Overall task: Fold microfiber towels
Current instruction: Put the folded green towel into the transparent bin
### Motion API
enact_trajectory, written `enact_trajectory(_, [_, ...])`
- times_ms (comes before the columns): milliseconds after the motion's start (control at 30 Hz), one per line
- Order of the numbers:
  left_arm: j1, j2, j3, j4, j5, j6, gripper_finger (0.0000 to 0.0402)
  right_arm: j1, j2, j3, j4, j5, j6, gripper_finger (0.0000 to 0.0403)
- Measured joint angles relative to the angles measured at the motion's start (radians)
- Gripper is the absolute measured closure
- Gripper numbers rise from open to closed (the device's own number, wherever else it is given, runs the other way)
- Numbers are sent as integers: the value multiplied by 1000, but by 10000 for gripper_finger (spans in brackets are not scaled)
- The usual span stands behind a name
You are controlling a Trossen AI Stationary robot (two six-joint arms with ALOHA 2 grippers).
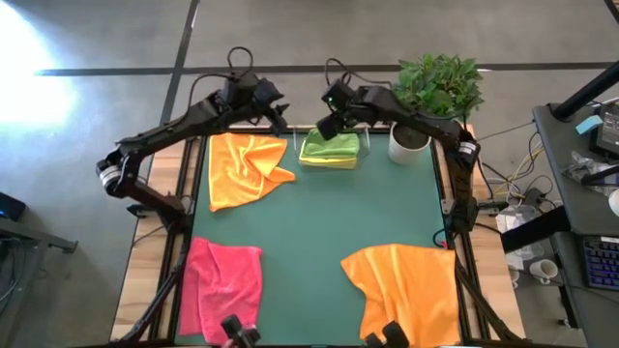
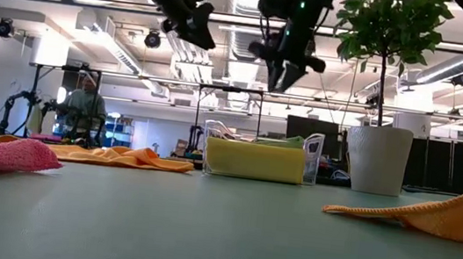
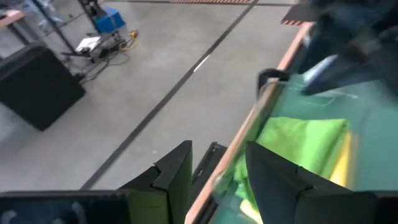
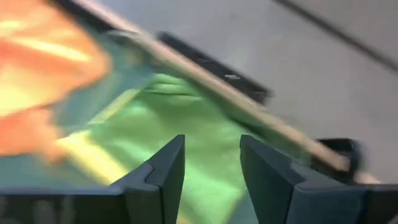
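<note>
Background person (image 2: pixel 84 104) (low view only)

The towels are seen as soft, matt cloth with a fine nap: the pink towel (image 1: pixel 224 283), the rumpled orange towel (image 1: pixel 244 167) at the far left, the larger orange towel (image 1: pixel 404 290) at the near right, and the folded lime green towel (image 1: pixel 330 146) laid on a yellow towel (image 2: pixel 254 161) inside a clear, glossy plastic holder (image 2: pixel 314 154). The table mat (image 1: pixel 324 222) is shown as a smooth, matt green sheet, edged by bare light wood (image 1: pixel 135 285) along the table's sides. The plant pot (image 2: pixel 376 159) looks smooth, white and faintly ribbed, and the fingers (image 4: pixel 163 171) of the right gripper (image 4: pixel 211 163) are seen as dark, matt, smooth plastic.
</note>
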Motion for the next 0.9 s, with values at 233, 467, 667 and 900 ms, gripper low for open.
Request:
enact_trajectory(233, [75, -15, -4, -43, -1, -1, 267, -34, 25, -12, -6, -136, 52, 271])
enact_trajectory(467, [124, -16, -20, -52, 0, -2, 267, -76, 131, -13, -6, -316, 79, 306])
enact_trajectory(667, [135, -16, -21, -76, 4, -2, 267, -68, 188, 26, -115, -319, 79, 369])
enact_trajectory(900, [135, -17, -21, -75, 5, -2, 267, -63, 204, 15, -195, -318, 71, 394])
